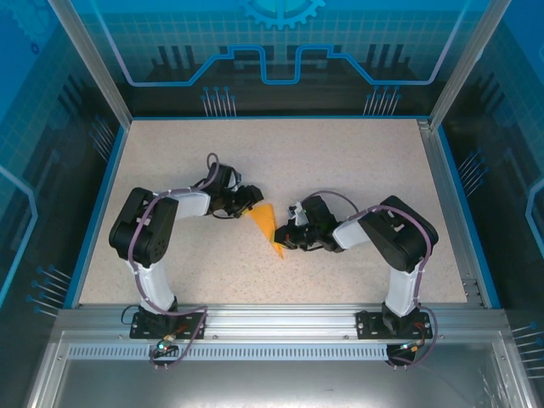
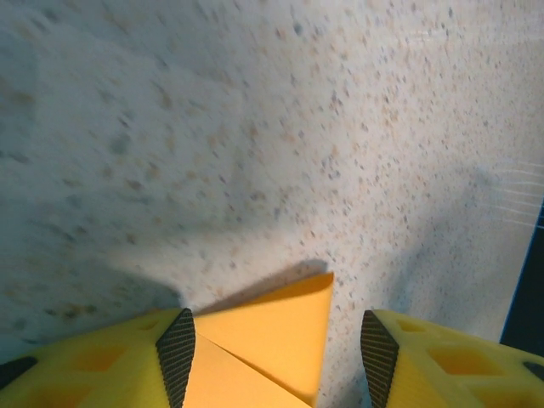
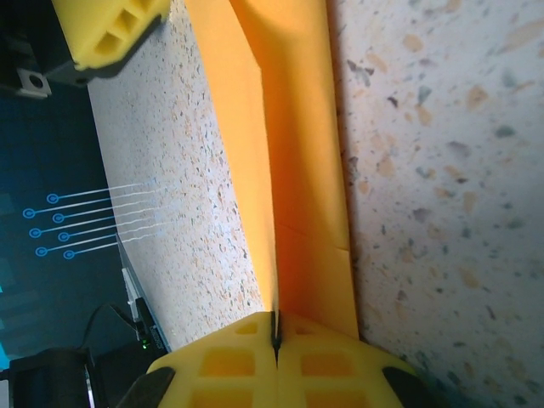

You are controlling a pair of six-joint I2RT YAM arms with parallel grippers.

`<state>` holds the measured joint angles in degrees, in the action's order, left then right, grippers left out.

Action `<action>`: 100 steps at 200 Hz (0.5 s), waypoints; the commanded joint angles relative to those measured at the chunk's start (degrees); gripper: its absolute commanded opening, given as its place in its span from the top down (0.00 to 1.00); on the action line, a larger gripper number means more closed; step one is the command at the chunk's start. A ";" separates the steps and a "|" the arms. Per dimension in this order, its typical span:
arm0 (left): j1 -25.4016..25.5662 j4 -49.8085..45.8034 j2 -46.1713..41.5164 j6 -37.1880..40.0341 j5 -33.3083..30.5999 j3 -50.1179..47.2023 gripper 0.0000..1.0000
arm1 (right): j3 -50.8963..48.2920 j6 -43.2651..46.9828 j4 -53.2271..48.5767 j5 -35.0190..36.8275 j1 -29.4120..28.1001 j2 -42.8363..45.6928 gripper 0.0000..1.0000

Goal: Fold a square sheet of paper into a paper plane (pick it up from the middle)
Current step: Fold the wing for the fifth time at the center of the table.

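Left gripper (image 1: 247,201): jaws about half open, gripping nothing. The narrow, folded orange-yellow paper wedge (image 1: 267,223) lies flat on the speckled beige tabletop (image 1: 357,161), right between my two grippers.

In the left wrist view the wide end of the orange-yellow paper wedge (image 2: 274,338) sits in the gap of the left gripper (image 2: 277,355). It is close to the left black pad (image 2: 177,357) and clearly apart from the right pad (image 2: 376,359). I can't tell if it touches the left one.

Right gripper (image 1: 286,240): clamped tight on the paper near its pointed end. In the right wrist view my yellow fingers (image 3: 229,365) meet at the right gripper (image 3: 274,337) with the thin paper edge pinched in the seam. From there the orange-yellow paper wedge (image 3: 293,170) runs straight away from me along the tabletop, layered, with a long fold line down its length. One yellow finger of the left gripper (image 3: 110,30) shows beside its far end.

In the top view the wedge points toward the near edge of the table, wide end at the left gripper.
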<state>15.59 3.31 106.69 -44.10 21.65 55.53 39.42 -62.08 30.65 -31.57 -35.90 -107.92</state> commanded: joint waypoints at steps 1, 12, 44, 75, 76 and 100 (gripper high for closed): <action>-2.83 -4.63 0.97 3.72 -3.38 2.65 0.42 | -0.18 0.74 -5.97 -1.28 0.48 -2.56 1.00; -3.35 -5.41 0.96 4.15 -2.76 3.82 0.42 | -0.03 0.74 -6.03 -1.38 0.49 -2.64 1.00; -3.99 -8.02 -0.54 5.39 -1.32 6.81 0.42 | 0.70 1.09 -6.75 -1.68 0.48 -2.86 1.00; -3.03 -6.74 -5.58 4.29 4.04 5.21 0.43 | 0.93 0.44 -6.40 -1.23 0.49 -2.96 1.00; -2.94 -6.74 -5.78 4.24 4.16 5.12 0.43 | 0.92 0.46 -6.40 -1.22 0.53 -2.98 1.00; 0.49 -6.38 -8.51 3.84 6.75 2.95 0.45 | 1.07 -0.34 -5.94 -1.37 0.49 -3.39 1.00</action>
<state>12.78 -2.39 102.39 -40.51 23.09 60.31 40.29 -61.93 29.34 -33.10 -35.44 -108.44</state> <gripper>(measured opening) 0.556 0.042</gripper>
